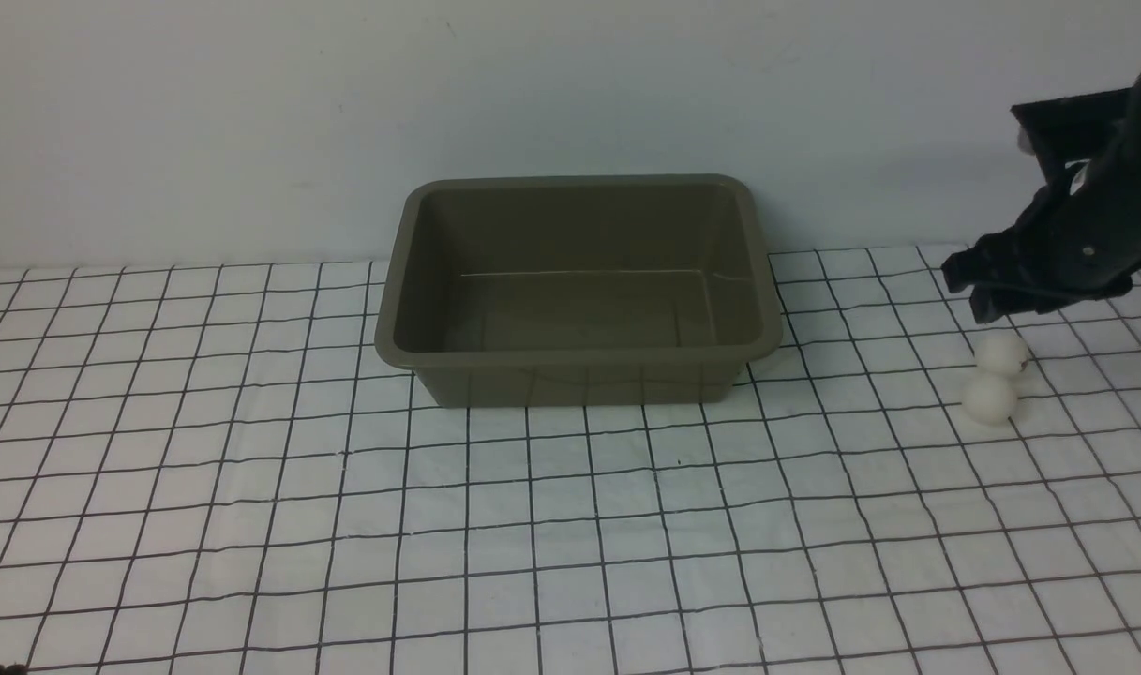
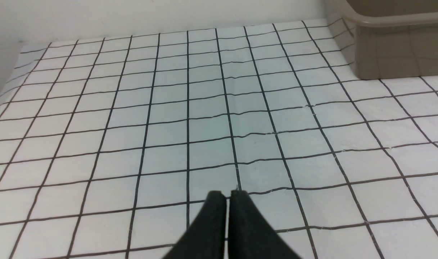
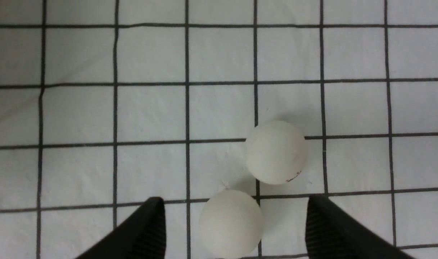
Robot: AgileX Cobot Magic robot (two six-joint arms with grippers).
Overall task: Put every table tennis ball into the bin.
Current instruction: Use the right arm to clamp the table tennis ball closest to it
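Grid cloth [image 1: 570,525] | ball [image 3: 275,151]: red mark [image 3: 292,178] unreadable | right tool [image 3: 235,200] released | left tool [image 2: 227,196] clenched

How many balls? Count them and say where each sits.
2. Both lie on the cloth right of the bin, close together: the far ball and the near ball just in front of it. The bin holds none; nothing looks hidden.

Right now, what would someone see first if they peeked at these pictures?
The big olive-brown bin sits in the middle of the checked cloth, close to the wall, with no ball inside. Off to the robot's right lie two small white balls, the farther ball right behind the nearer ball. The right gripper hangs over them with its jaws open.
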